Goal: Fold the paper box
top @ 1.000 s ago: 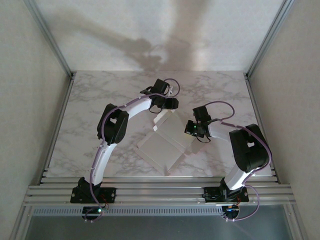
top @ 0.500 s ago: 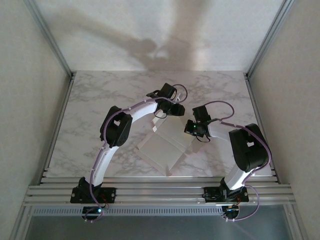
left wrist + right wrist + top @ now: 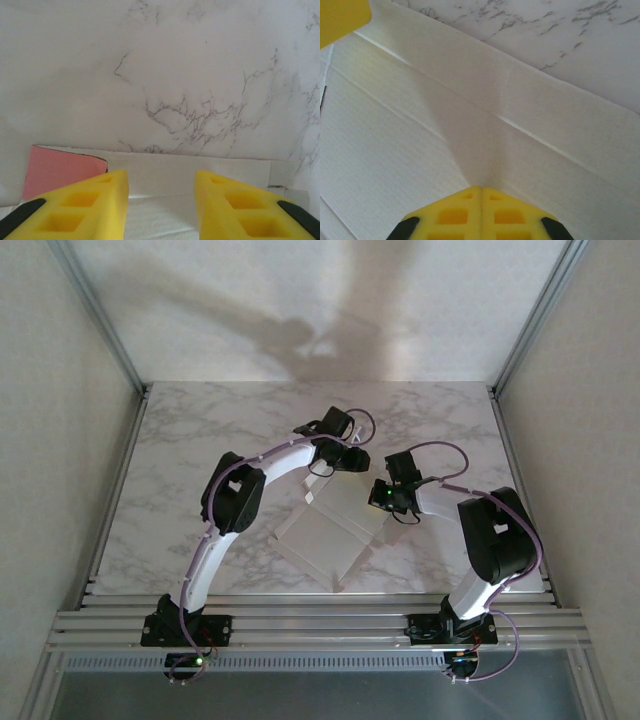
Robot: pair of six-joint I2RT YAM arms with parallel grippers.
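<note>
The paper box [image 3: 322,535] lies opened out on the marble table, white side up, with creases across it. In the left wrist view its far flap [image 3: 200,161] lies flat, with a pink flap [image 3: 57,167] at the left. My left gripper [image 3: 347,457] hovers at the sheet's far corner; in its own view this gripper [image 3: 160,180] is open, with only card beneath the gap. My right gripper [image 3: 384,500] sits at the sheet's right edge. Seen from its wrist, it [image 3: 481,189] is shut, tip down on the white card [image 3: 415,125] beside a crease.
The marble table [image 3: 190,470] has bare room to the left and behind the sheet. Metal frame posts and plain walls close in both sides, and a rail [image 3: 300,625] runs along the near edge. One yellow finger [image 3: 340,17] of the left gripper shows in the right wrist view.
The left arm has swung right and nearer, bringing its gripper over the sheet's far corner. The right arm and the sheet have stayed put.
</note>
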